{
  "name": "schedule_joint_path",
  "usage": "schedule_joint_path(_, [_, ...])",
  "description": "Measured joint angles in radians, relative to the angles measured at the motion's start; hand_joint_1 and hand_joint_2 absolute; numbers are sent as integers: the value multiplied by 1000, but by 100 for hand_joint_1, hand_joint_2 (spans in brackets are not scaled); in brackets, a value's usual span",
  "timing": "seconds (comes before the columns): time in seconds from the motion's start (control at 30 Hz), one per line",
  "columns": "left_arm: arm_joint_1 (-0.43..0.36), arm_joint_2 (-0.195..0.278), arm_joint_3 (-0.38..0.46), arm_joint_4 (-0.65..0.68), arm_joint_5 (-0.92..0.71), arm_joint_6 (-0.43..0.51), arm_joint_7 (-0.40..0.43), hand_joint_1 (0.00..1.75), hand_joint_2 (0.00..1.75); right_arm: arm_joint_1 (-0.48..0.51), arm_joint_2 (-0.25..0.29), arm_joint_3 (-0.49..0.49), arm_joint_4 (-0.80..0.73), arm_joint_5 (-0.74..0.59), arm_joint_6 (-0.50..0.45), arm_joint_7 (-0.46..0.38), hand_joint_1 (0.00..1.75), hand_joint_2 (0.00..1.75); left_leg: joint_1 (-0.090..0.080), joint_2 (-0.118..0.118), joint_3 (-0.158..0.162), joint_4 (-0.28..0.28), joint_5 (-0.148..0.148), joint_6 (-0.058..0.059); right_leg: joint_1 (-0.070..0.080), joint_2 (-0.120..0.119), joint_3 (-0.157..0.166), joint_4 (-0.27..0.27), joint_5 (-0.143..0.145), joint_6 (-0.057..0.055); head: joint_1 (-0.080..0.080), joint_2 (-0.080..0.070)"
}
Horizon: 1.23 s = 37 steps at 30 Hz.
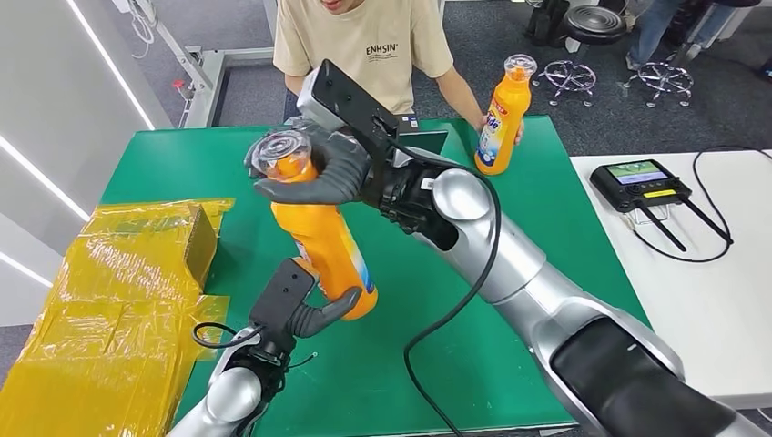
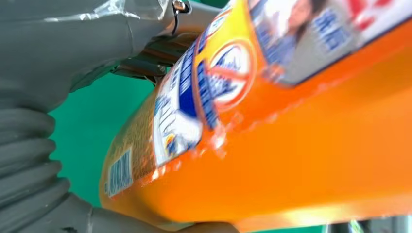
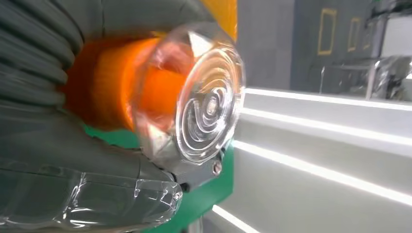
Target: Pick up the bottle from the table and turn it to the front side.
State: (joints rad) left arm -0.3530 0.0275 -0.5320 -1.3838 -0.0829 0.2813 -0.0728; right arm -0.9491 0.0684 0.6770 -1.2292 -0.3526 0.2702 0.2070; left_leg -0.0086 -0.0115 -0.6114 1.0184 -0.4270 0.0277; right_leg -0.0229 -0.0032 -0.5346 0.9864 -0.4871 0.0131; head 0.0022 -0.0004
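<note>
Two robot hands hold a tall orange plastic bottle with a blue-and-white label (image 1: 323,241) tilted in the air above a green table (image 1: 510,228).

Nearest, the left hand (image 1: 305,314) cups the bottle's base, thumb pressed against its lower side. Higher up, the right hand (image 1: 319,173) wraps its dark fingers around the neck, just under the clear plastic cap (image 1: 280,146). To the left lies crumpled yellow plastic sheeting (image 1: 118,300). At the table's far edge, a person in a beige T-shirt (image 1: 369,45) holds a second orange bottle (image 1: 501,118) upright.
</note>
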Motion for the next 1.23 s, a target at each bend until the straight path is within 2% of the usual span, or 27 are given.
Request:
schedule_joint_path(0.17, [35,78,103,-34,-66,45,-15,175,175,59,-117,-80,-95,90,-23,-26,0,0,0,-1,0,0,0,0,0,-1,0,0,0,0,0,0])
schedule_joint_path(0.33, [140,161,278,-109,-151,87,-12,175,175,162,-295,-209,-207,85,-22,-102,0,0,0,-1,0,0,-1,0,0,-1,1,-2,0,0,0,0])
schedule_joint_path(0.43, [233,195,407,-169,-202,103,-3,175,175,269,-410,-305,-287,91,-30,-167,0,0,0,-2,-1,0,-2,1,0,-2,1,-3,-2,1,0,0])
schedule_joint_path(0.5, [289,206,490,-207,-221,104,5,175,175,360,-466,-373,-342,110,-32,-203,0,0,0,-2,-1,0,-4,1,0,-2,1,-3,-3,1,0,0])
schedule_joint_path(0.63, [369,215,625,-262,-224,101,25,175,175,546,-512,-490,-438,171,-41,-248,0,0,0,-1,-1,0,-5,1,0,-1,1,-4,-4,1,0,0])
schedule_joint_path(0.67, [380,217,651,-268,-224,99,31,168,175,587,-516,-513,-456,182,-45,-253,0,0,0,-1,-1,0,-6,1,0,-2,1,-4,-5,1,0,0])
schedule_joint_path(0.77, [395,225,702,-270,-235,93,55,39,175,680,-523,-563,-497,204,-60,-259,0,0,0,-2,-1,-1,-5,1,0,-3,1,-3,-5,1,0,0])
schedule_joint_path(0.8, [396,227,711,-268,-241,91,64,1,175,701,-523,-574,-506,209,-65,-258,0,0,0,-2,-1,-1,-5,1,0,-3,1,-3,-5,1,0,0])
schedule_joint_path(0.93, [392,228,730,-259,-272,88,92,0,175,756,-523,-599,-532,233,-76,-249,0,0,0,-1,0,-1,-5,1,0,-2,1,-3,-5,1,0,0])
schedule_joint_path(1.23, [416,204,748,-260,-291,82,94,0,175,815,-516,-605,-558,270,-91,-241,0,0,-1,-1,-1,-1,-5,1,0,-2,2,-3,-5,1,0,0])
